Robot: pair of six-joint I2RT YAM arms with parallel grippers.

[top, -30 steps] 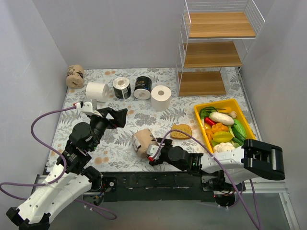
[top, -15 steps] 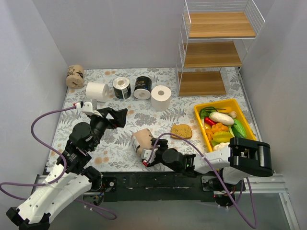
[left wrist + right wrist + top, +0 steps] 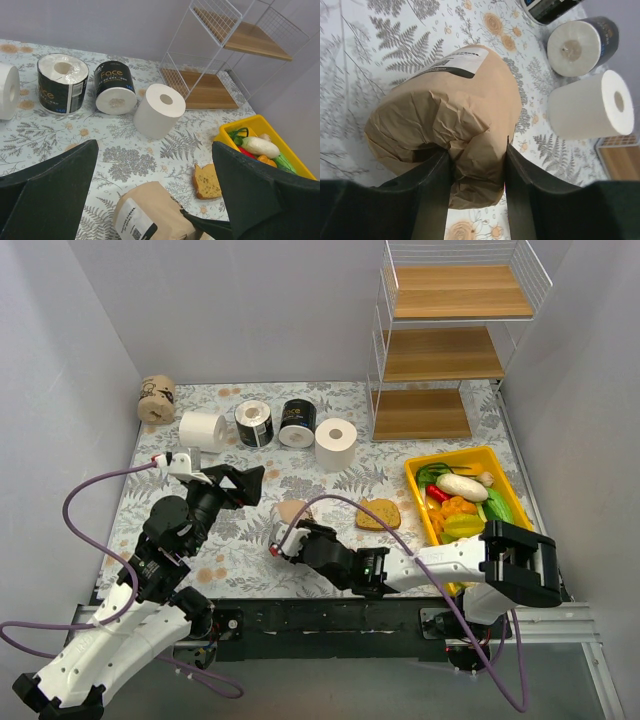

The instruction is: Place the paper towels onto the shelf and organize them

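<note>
Right gripper [image 3: 476,152]: closed on the crumpled paper end of the tan roll [image 3: 445,110]; both fingers [image 3: 432,190] pinch the wrapper fold.
Held tan roll: lies on its side directly ahead of the right gripper, white label facing up and away from the fingers. Contact with the table [image 3: 240,555] cannot be determined.
Left gripper [image 3: 155,146]: fingers spread wide, nothing between them.
Ahead of left gripper: the upright white roll [image 3: 159,110] is near. The two black-wrapped rolls [image 3: 115,87] are beyond it to the left. The lying white roll [image 3: 7,90] is at the far left.
Second tan roll [image 3: 156,398]: well apart from both grippers, at the far left corner of the table.
Shelf [image 3: 445,340]: well beyond the right gripper, to its right. All visible rolls are apart from it.
Bread slice [image 3: 378,514]: just beside the right arm.
Yellow tray [image 3: 470,458]: near the right arm, between it and the shelf.
</note>
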